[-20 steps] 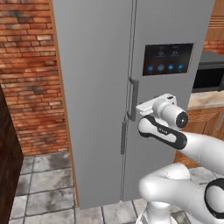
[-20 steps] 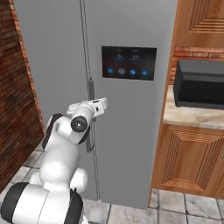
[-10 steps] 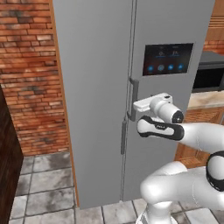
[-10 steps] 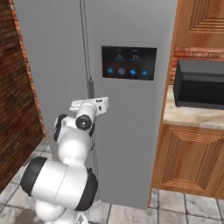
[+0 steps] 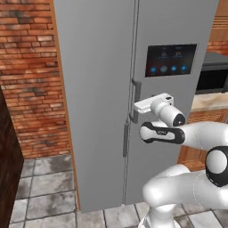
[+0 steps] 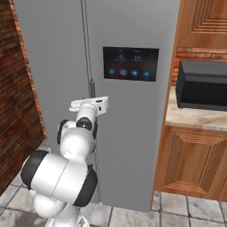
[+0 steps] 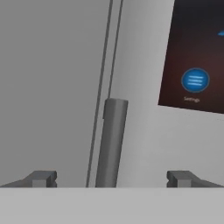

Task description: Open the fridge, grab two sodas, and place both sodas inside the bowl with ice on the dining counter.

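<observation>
Hand view: we find the pincer point(image 7: 111, 179) spread wide, the fridge point(image 7: 52, 87) door handle point(image 7: 111, 142) standing between its fingertips, untouched.

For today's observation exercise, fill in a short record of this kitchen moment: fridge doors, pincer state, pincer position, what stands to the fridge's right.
fridge doors: fridge shut, both doors closed
pincer state: pincer open, holding nothing
pincer position: close in front of the right door's bar handle, which lies between the fingertips
display panel: lit, on the right door
right of fridge: microwave on the wall counter
</observation>
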You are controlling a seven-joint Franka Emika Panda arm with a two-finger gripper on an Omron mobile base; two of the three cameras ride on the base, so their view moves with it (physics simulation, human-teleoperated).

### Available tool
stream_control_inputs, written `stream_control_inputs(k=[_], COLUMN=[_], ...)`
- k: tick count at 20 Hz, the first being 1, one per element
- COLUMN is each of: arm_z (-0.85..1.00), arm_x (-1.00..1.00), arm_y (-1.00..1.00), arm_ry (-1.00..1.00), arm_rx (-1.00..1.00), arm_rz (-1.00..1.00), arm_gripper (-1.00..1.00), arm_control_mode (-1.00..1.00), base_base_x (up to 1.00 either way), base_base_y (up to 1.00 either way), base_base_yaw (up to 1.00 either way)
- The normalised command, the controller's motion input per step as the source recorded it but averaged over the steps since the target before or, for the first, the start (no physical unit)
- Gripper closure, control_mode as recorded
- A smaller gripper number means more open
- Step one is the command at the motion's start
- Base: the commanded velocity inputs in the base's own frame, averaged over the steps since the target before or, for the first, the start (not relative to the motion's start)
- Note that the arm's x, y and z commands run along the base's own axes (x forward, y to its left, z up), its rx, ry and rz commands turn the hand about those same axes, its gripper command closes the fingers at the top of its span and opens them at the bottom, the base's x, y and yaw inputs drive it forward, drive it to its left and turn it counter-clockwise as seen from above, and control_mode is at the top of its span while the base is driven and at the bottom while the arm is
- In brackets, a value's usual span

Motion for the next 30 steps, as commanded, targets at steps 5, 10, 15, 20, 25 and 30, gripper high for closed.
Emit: stream_control_inputs(k=[5, 10, 15, 20, 25, 30], arm_z=[0.32, 0.22, 0.03, -0.04, -0.16, -0.27], arm_x=[0.0, 0.02, 0.21, 0.24, 0.07, 0.09], arm_y=[0.18, 0.27, 0.14, -0.03, -0.16, -0.2], arm_ry=[0.0, 0.03, 0.1, 0.06, 0.0, 0.0], arm_rx=[0.0, 0.0, 0.0, 0.0, 0.0, 0.0], arm_rz=[-0.02, -0.02, 0.0, 0.0, 0.0, 0.0], arm_gripper=[-1.0, -1.0, -1.0, -1.0, -1.0, -1.0], arm_control_mode=[-1.0, -1.0, -1.0, -1.0, -1.0, -1.0], base_base_x=[0.0, 0.0, 0.0, 0.0, 0.0, 0.0], base_base_y=[0.0, 0.0, 0.0, 0.0, 0.0, 0.0], base_base_yaw=[0.0, 0.0, 0.0, 0.0, 0.0, 0.0])
